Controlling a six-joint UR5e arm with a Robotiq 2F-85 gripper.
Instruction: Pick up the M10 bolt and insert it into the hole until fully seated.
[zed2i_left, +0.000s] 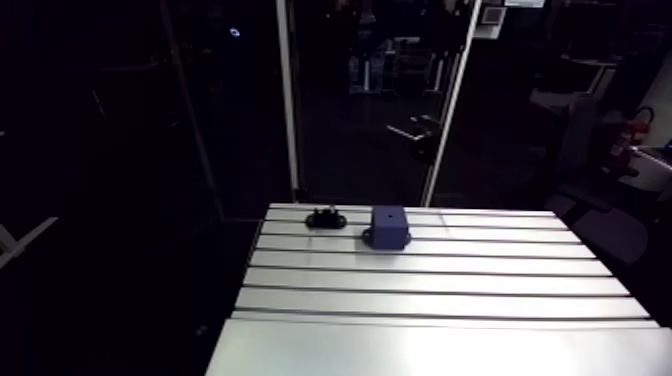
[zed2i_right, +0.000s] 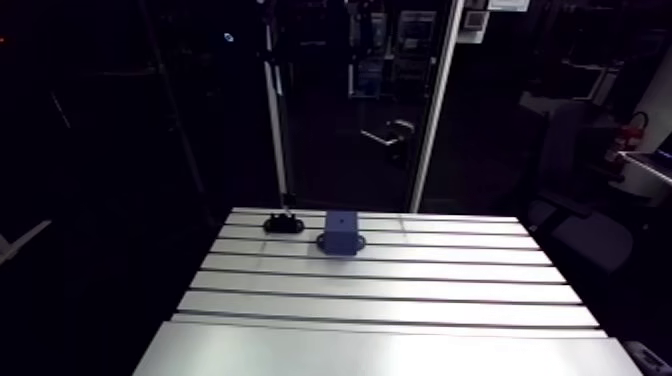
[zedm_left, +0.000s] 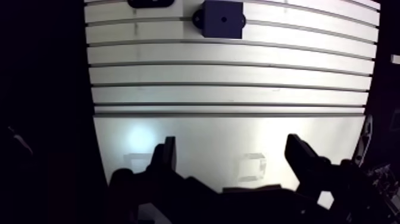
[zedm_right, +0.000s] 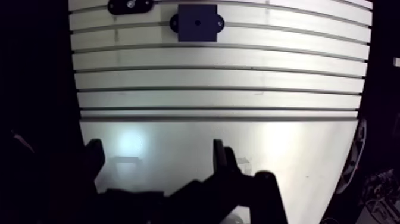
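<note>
A dark blue block (zed2i_left: 388, 226) with a hole in its top face stands near the far edge of the slotted table (zed2i_left: 430, 300). Just left of it sits a small black holder (zed2i_left: 324, 217); something dark stands in it, too small to make out as the bolt. In the wrist view the block (zedm_left: 221, 18) and the holder (zedm_right: 130, 5) lie far ahead of my gripper (zedm_left: 232, 149). The gripper is open, with nothing between its fingers (zedm_left: 168, 154), and hovers over the smooth near part of the table. Its fingers show at the top edge of the arm view.
Several long slots run across the table between the gripper and the block. The table's left edge (zedm_left: 90, 89) drops off into darkness. A white frame post (zed2i_left: 288, 110) rises behind the far edge.
</note>
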